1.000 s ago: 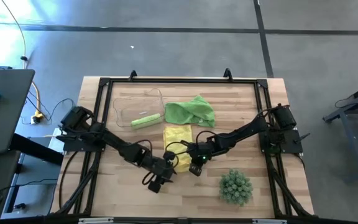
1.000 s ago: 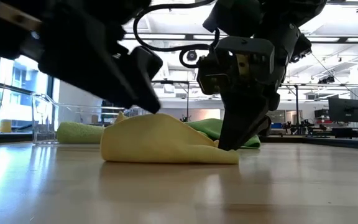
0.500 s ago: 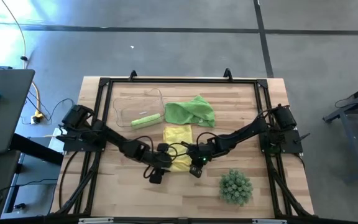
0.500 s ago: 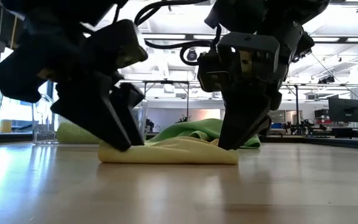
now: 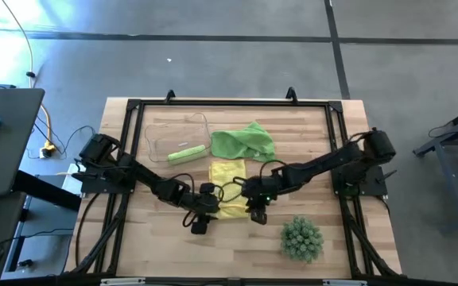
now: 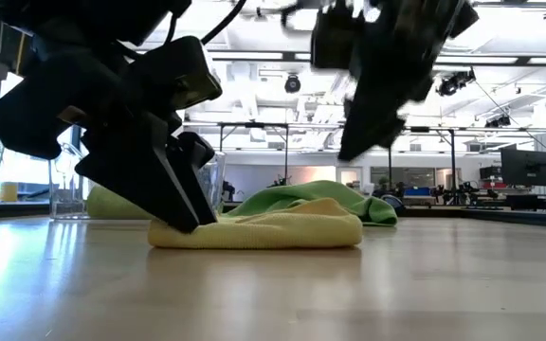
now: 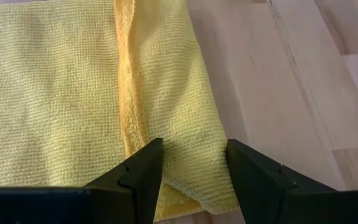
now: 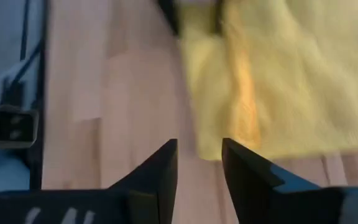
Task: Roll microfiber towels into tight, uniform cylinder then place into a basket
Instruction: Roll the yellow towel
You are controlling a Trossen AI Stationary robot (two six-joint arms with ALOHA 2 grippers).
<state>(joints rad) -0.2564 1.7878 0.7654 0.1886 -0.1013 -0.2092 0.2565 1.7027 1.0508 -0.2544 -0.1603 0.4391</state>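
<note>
Yellow towel (image 6: pixel 263 227) — right gripper (image 6: pixel 373 128) now lifted clear

High cam looks straight down from above, far enough to see the whole table (image 5: pixel 173 238) w/ floor around it. Low cam sits at tabletop level, looks level across the wood into the room behind, very near the yellow towel (image 6: pixel 263 227). Left wrist cam looks down at this towel from very close; right wrist cam also, from a bit higher. All four views share the yellow towel
</note>
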